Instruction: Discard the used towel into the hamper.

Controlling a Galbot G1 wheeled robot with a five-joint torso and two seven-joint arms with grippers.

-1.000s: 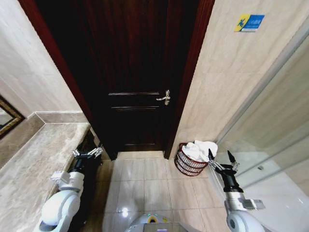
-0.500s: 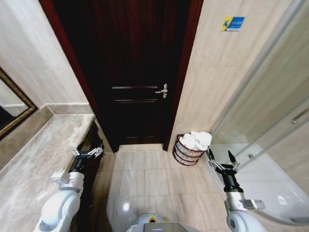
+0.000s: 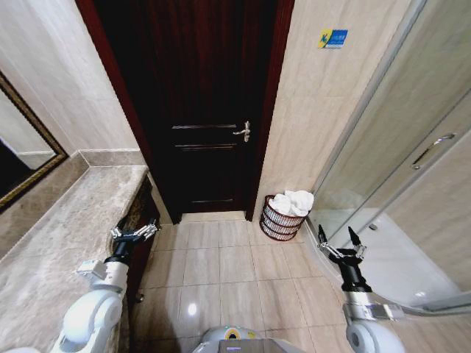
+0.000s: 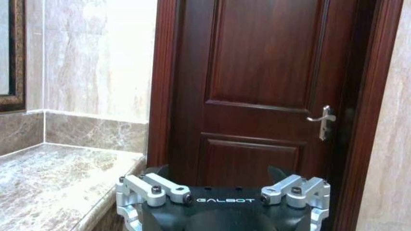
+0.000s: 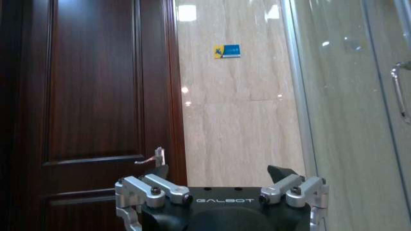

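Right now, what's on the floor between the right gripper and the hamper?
In the head view, the white rim of the shower base and a little beige floor tile lie between the open right gripper and the hamper, which holds white towels.

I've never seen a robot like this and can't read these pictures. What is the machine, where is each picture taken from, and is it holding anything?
It is a wheeled robot with two arms, standing in a bathroom. The head view looks down from its head: the left gripper hovers beside the marble counter, the right gripper near the glass shower enclosure. Both have open fingers and hold nothing. Ahead, beside the dark wooden door, stands the hamper on the tiled floor, with white towels in it. The other two pictures come from cameras on each wrist, looking past the fingers toward the door.
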